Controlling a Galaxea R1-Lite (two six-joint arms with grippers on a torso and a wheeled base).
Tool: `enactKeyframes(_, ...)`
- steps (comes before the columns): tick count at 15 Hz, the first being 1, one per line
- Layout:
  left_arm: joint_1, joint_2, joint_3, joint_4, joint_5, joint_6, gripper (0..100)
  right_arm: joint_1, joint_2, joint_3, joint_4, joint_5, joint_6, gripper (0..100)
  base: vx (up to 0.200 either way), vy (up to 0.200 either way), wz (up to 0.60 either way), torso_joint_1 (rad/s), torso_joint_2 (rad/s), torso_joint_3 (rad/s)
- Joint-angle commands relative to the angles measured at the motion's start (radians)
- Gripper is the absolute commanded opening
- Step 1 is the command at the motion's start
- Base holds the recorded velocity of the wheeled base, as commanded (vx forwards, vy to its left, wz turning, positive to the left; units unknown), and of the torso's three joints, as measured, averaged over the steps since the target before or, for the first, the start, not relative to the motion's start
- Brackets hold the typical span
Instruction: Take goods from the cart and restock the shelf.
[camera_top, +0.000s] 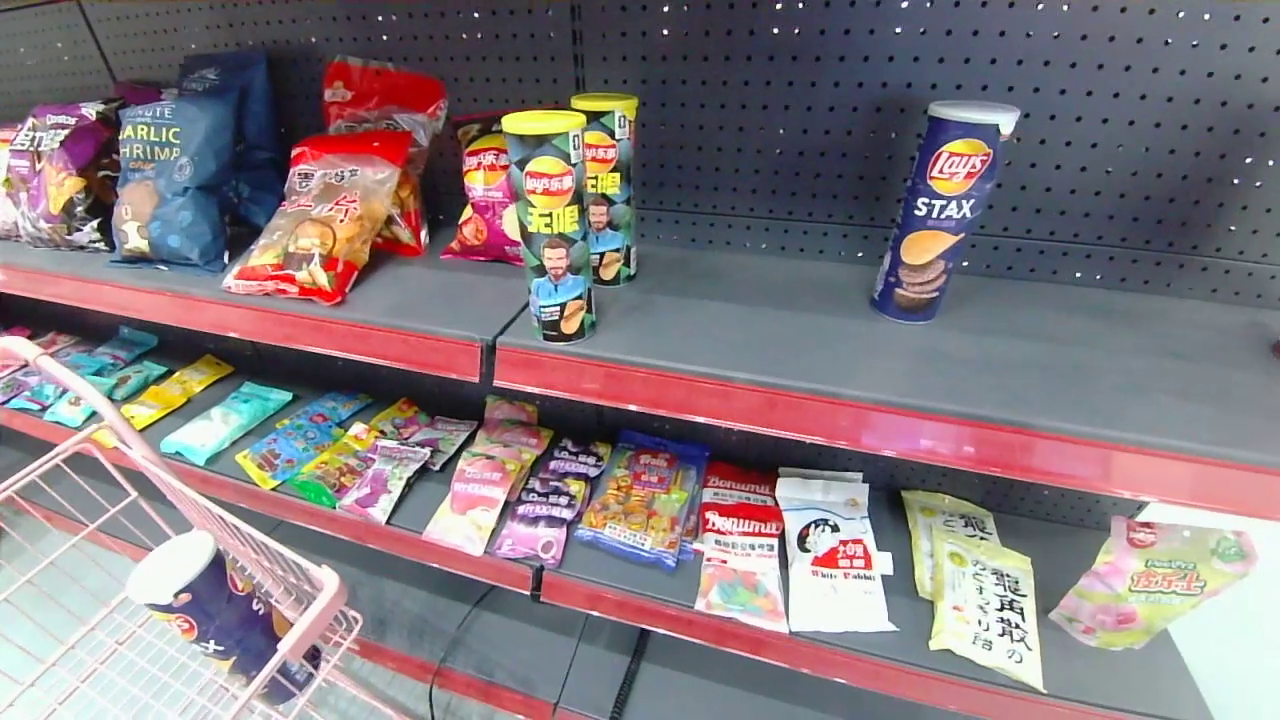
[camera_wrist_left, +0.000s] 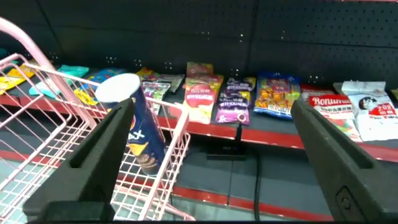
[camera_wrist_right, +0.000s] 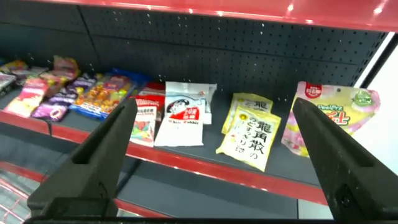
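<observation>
**Left gripper (camera_wrist_left: 211, 111) and right gripper (camera_wrist_right: 214, 106) both spread wide, one blue can (camera_top: 200, 600) in the cart (camera_top: 290, 575)**

Both grippers hold nothing, and their jaws stand far apart. The left gripper hangs over a corner of the pink wire cart, facing the lower shelf (camera_top: 470, 560). In that corner the blue can with a white lid lies tilted against the wire wall. The right gripper hangs in front of the lower shelf, near the white and yellow candy bags (camera_wrist_right: 183, 115) that lie flat on it.

On the upper shelf (camera_top: 800, 330) a second blue can (camera_top: 940, 210) stands upright by itself toward the right. Two green cans (camera_top: 550, 225) with yellow lids stand one behind the other near the middle. Chip bags (camera_top: 320, 215) lean against the back panel at the left end.
</observation>
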Motion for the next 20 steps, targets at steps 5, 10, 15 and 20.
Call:
enactKeyframes(5,0.000,0.001,0.000,0.000,-0.001,0.000,100,0.001,0.001,-0.001,0.000,0.000,-0.003,100,0.000,0.000,0.24,-0.016,0.05,0.031)
enactKeyframes(10,0.000,0.001,0.000,0.000,-0.001,0.000,100,0.001,0.001,-0.001,0.000,0.000,-0.001,100,0.000,0.000,0.60,-0.001,0.01,0.005)
enactKeyframes(15,0.000,0.001,0.000,0.000,-0.001,0.000,100,0.001,0.001,-0.001,0.000,0.000,0.001,100,0.000,0.000,0.24,-0.001,0.00,0.002)
enactKeyframes(20,0.000,0.001,0.000,0.000,-0.001,0.001,100,0.001,0.001,0.000,0.000,0.000,0.002,100,0.000,0.000,0.00,0.000,0.00,0.000)
